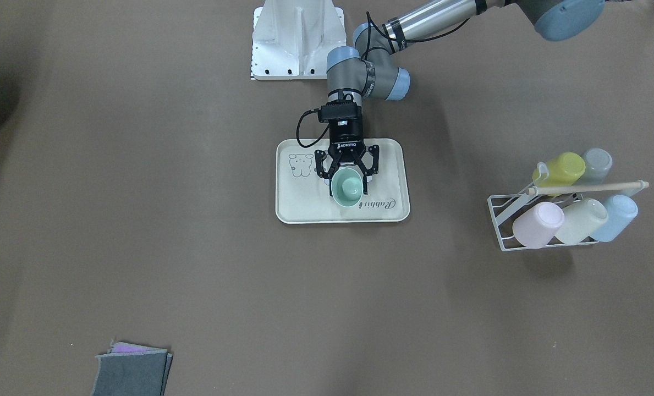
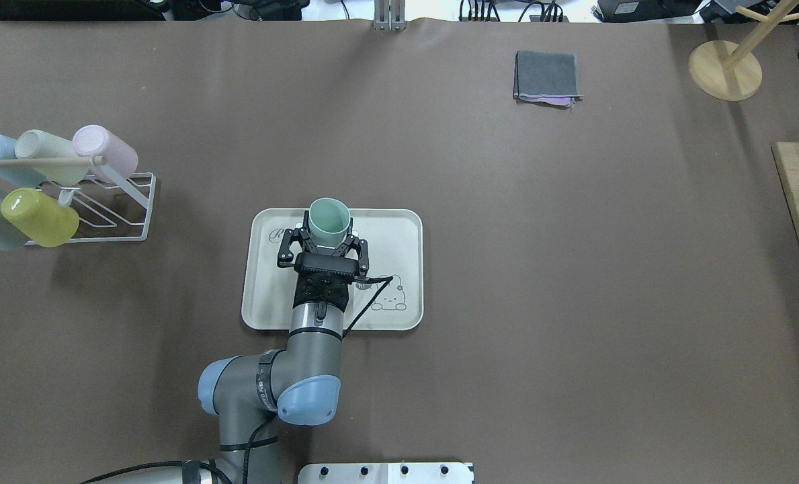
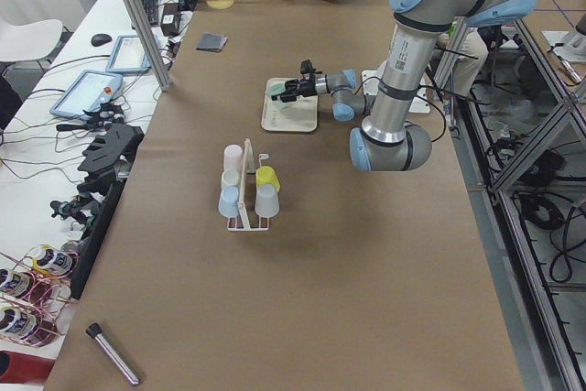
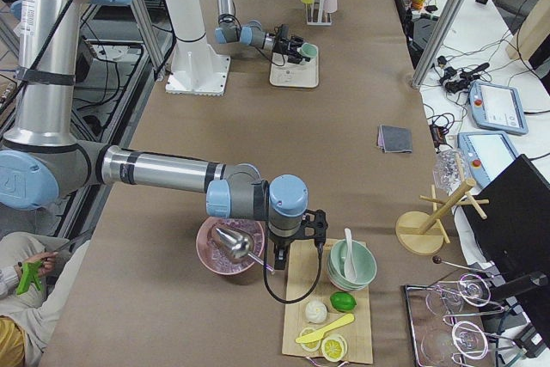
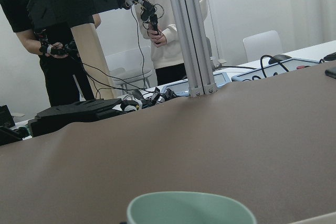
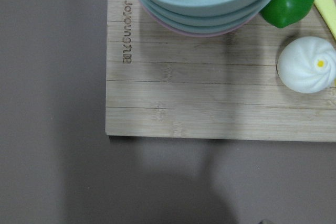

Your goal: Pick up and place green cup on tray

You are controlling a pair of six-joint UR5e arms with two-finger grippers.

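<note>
Currently the left gripper (image 1: 347, 183) has its jaws set around the green cup (image 1: 346, 191), pads on its sides, apparently holding it. The cup is upright, mouth up, over the tray (image 1: 393, 165) at centre frame, near its lower rim. Seated or just clear: can't tell. The cup lies between the jaws. The right gripper (image 4: 292, 242) is far off, lower centre; its jaw state I can't tell.

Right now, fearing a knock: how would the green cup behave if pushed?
Probably light and stiff: the green cup looks like empty plastic. Upright and fairly tall, it may tip from a high nudge; round, it would then likely roll.
</note>
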